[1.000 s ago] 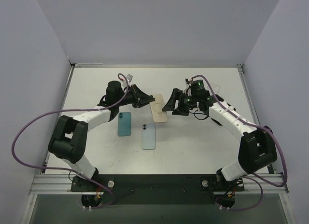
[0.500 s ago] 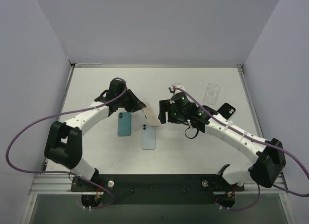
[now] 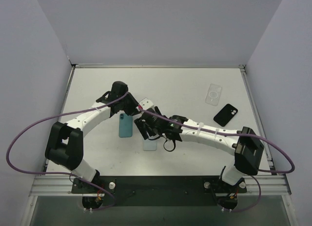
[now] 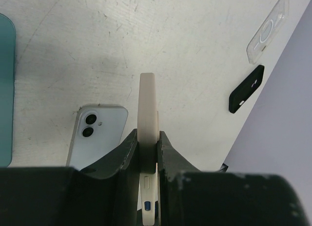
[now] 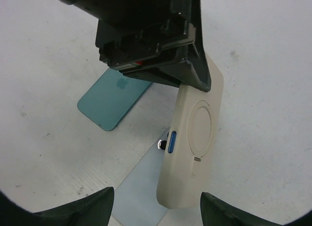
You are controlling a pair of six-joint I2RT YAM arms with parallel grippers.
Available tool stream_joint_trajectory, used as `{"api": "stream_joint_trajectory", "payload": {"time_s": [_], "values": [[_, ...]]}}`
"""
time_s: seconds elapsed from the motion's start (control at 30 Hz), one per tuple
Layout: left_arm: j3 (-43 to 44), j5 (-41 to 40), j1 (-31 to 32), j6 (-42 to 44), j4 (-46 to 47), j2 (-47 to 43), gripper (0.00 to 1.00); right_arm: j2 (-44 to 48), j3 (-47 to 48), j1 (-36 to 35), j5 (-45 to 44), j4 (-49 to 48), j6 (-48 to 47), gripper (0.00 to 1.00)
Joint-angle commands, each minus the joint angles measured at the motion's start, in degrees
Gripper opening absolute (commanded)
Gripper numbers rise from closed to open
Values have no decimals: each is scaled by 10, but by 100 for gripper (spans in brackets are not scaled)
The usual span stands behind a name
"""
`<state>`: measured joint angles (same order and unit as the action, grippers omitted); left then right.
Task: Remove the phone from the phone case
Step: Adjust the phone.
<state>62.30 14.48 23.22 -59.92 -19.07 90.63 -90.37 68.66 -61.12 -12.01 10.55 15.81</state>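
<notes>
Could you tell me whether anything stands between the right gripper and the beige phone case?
Nothing visible does: the open right gripper faces the beige phone case directly, while the left gripper grips its far end.

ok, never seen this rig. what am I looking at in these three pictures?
Two robot arms are bolted at the near edge of a white table, each ending in a two-finger gripper. The wide picture comes from a fixed camera above and behind them. The other two come from a camera on each wrist, looking past its own fingers.

The left gripper is shut on a beige case, holding it on edge. The right gripper is open and pointed at the case's back.

On the table lie a teal phone, a light blue phone, a clear case and a black slab (phone or case, unclear). Whether a phone sits inside the beige case, these views don't show.
</notes>
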Motion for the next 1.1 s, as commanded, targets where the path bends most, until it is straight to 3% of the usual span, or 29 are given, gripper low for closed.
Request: {"api": "stream_joint_trajectory", "payload": {"time_s": [0.0,0.2,0.33,0.43,0.53,0.57,0.77,0.83,1.0,1.07], "values": [[26,-15,1,-26,0,-27,0,-36,39,-26,-81,11,-57,66],[28,-21,1,-28,-6,-34,0,-85,52,-44,-167,18,-65,60],[24,-24,2,-36,-7,-40,0,-102,65,-43,-205,16,-70,48],[21,-29,7,-41,-5,-43,0,-108,68,-43,-215,14,-71,34],[21,-32,12,-46,-8,-45,0,-108,68,-44,-233,11,-68,5],[20,-34,13,-49,-8,-46,0,-104,63,-44,-246,11,-60,0],[28,5,26,-35,24,-33,2,-63,23,-44,-264,1,-35,0],[34,15,30,-31,20,-21,10,-39,1,-42,-260,-1,-21,0],[14,4,44,-42,39,-43,62,24,-46,-21,-208,-3,29,0],[15,5,44,-42,39,-48,64,55,-66,-12,-176,-7,39,0]]}}
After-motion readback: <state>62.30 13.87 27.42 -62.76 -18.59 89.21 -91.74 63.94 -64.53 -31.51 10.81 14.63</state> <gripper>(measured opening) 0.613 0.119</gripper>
